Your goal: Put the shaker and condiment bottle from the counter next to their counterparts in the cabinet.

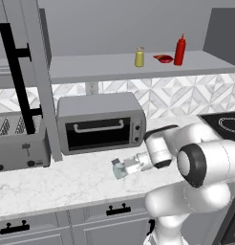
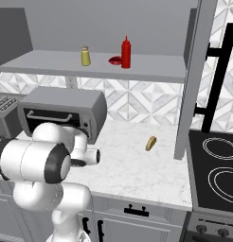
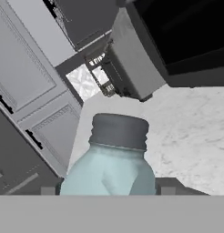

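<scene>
The shaker [image 3: 109, 168], pale blue with a dark grey cap, sits between my gripper's [image 3: 108, 189] two fingertips, which press its sides; its cap points away from the hand. In the left base view the gripper [image 1: 124, 167] reaches left, low over the counter [image 1: 67, 184], with the shaker [image 1: 118, 169] at its tip. The red condiment bottle [image 1: 180, 50] stands on the cabinet [image 1: 90, 67] shelf, next to a flat red thing [image 1: 163, 58] and a yellow shaker [image 1: 139, 57].
A silver toaster oven [image 1: 100, 122] stands right behind the gripper, with a toaster [image 1: 19, 141] to its left. The open cabinet door [image 1: 38, 72] with its black bar hangs above them. A small tan item [image 2: 150, 143] lies on the counter near the stove [image 2: 218, 165].
</scene>
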You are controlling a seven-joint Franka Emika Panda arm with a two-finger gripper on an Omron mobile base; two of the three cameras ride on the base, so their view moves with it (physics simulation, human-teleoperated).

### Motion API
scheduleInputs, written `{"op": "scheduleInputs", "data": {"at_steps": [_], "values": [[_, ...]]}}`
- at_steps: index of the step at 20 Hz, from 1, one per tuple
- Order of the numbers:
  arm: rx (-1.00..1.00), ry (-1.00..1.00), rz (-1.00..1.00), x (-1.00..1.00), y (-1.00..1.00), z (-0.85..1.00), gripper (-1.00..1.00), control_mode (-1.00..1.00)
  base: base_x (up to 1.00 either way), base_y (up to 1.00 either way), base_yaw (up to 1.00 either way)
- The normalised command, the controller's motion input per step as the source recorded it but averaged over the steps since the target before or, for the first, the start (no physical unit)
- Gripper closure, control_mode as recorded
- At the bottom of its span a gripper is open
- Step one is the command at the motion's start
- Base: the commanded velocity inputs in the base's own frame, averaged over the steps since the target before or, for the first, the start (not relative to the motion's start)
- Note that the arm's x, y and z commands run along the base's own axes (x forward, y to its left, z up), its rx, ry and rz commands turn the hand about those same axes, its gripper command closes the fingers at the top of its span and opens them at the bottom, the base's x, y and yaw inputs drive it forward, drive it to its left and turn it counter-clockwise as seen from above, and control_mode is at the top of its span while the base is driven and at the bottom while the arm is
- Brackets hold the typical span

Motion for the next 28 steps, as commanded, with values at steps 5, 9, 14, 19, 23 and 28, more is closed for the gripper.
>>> {"op": "scheduleInputs", "data": {"at_steps": [5,9,14,19,23,28], "values": [[0.00,-0.01,-0.01,-0.49,0.05,0.89,1.00,-1.00,0.00,0.00,0.00],[0.00,-0.02,-0.06,-0.48,0.14,0.98,1.00,-1.00,0.00,0.00,0.00],[0.00,-0.02,-0.21,-0.42,0.05,0.94,1.00,-1.00,0.00,0.00,0.00],[0.00,-0.10,-0.25,-0.53,0.00,0.83,1.00,-1.00,0.00,0.00,0.00],[0.00,-0.18,-0.25,-0.57,0.00,0.83,1.00,-1.00,0.00,0.00,0.00],[0.00,-0.20,-0.25,-0.62,0.00,0.86,1.00,-1.00,0.00,0.00,0.00]]}}
